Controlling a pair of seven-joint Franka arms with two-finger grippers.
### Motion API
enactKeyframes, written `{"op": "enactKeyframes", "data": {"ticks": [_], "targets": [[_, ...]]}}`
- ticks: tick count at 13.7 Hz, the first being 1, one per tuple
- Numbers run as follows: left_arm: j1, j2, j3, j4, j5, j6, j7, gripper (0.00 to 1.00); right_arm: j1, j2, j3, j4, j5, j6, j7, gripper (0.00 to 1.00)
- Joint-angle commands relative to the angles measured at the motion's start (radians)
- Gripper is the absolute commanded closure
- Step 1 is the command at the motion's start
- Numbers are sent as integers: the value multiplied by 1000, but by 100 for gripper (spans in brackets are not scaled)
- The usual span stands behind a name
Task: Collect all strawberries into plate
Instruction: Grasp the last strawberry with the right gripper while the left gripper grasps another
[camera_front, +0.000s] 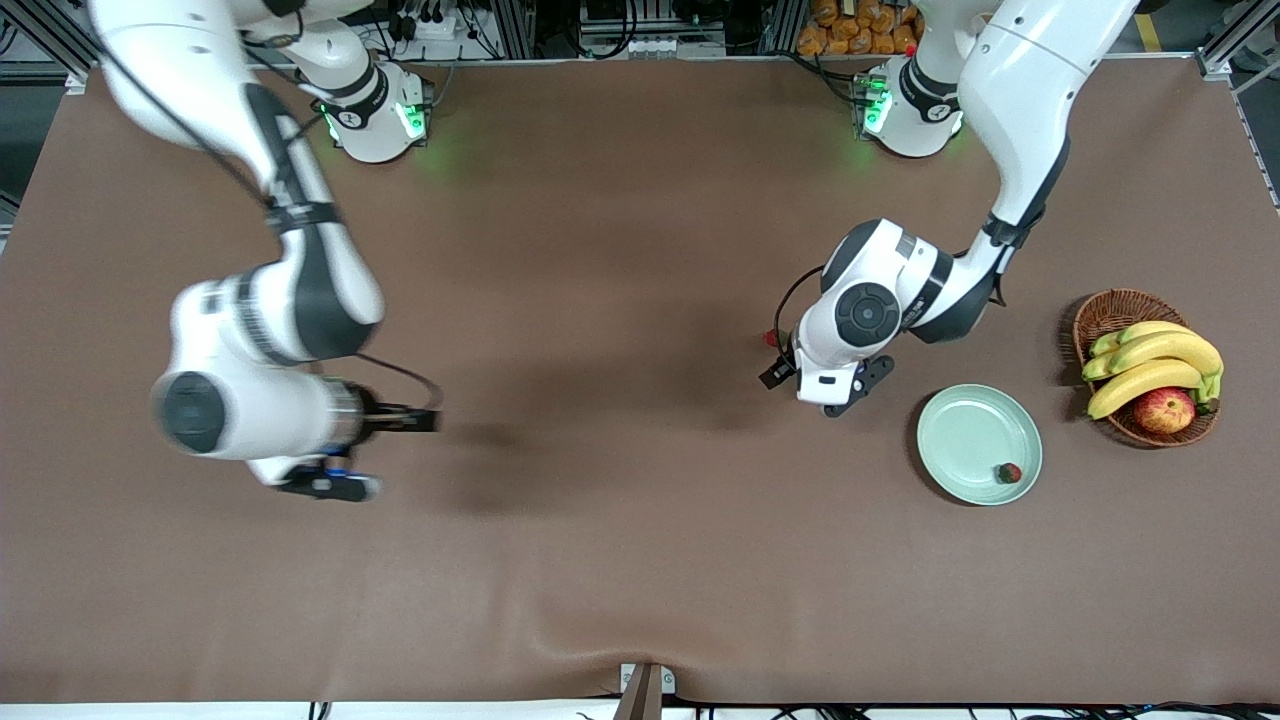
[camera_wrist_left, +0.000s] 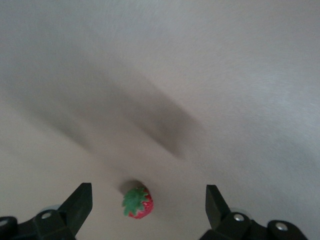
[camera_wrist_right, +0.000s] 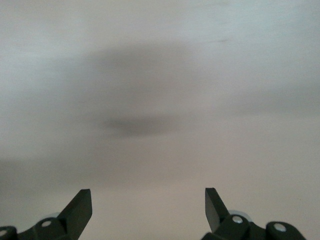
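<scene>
Brown table cloth (camera_front: 620, 560); both grippers spread and empty.
Right gripper (camera_front: 385, 450) over bare cloth toward the right arm's end of the table, jaws spread wide with nothing between the fingers (camera_wrist_right: 80, 207). Left gripper (camera_front: 815, 385) low over the cloth beside the plate (camera_front: 965, 430), jaws spread wide, a strawberry (camera_wrist_left: 138, 202) lying on the cloth between the fingers (camera_wrist_left: 79, 205), untouched by either. Pale mint-green plate toward the left arm's end of the table, one strawberry in plate (camera_front: 1009, 472) near the rim nearest the front camera. Wicker basket (camera_front: 1110, 315) with bananas (camera_front: 1150, 365) and an apple (camera_front: 1163, 410) just beside the plate.
</scene>
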Motion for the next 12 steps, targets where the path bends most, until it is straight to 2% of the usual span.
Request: {"op": "enactKeyframes", "data": {"ticks": [1, 2, 4, 6, 8, 10, 12], "targets": [[-32, -41, 2, -101, -1, 117, -160, 0, -132, -98, 15, -157, -88, 27, -158, 0], [-30, -41, 2, -107, 5, 120, -181, 0, -177, -100, 9, -163, -125, 26, -217, 0], [-32, -42, 2, -136, 7, 123, -190, 0, -238, -130, -43, -203, -131, 26, -346, 0], [-40, -45, 5, -167, 8, 134, -199, 0, -245, -161, -119, -272, -131, 61, -407, 0], [-40, -56, 4, -174, 21, 134, -211, 0, -246, -184, -181, -358, -131, 162, -456, 0], [-44, -50, 4, -173, 22, 136, -219, 18, -271, -180, -207, -427, -131, 303, -499, 0], [-46, -46, 4, -174, 22, 148, -221, 24, -306, -175, -207, -501, -130, 410, -528, 0]]}}
